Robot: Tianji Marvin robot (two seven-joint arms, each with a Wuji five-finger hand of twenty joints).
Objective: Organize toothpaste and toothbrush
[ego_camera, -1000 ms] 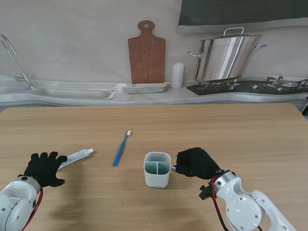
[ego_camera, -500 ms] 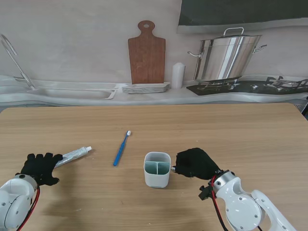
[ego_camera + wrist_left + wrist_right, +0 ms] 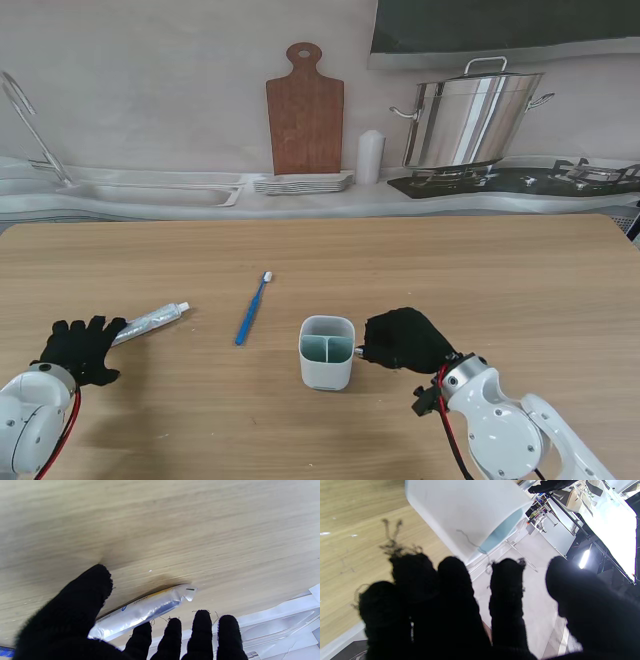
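Toothpaste (image 3: 150, 322) on the table, tail between left fingers (image 3: 82, 335).

Toothpaste tube (image 3: 142, 611) between left hand (image 3: 105, 632) thumb and fingers (image 3: 202, 632)

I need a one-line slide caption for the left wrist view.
Gloved left hand open over a silver toothpaste tube on the wooden table.

On the table (image 3: 480, 270), the toothpaste tube (image 3: 150, 320) lies far left, its near end at the left hand (image 3: 78, 348) (the fingers are open, not clasping it). The toothbrush (image 3: 253, 308) lies to its right, apart. Nearer to me and farther right stands the divided cup (image 3: 327, 352), with the right hand (image 3: 405, 340) just beside its right wall.
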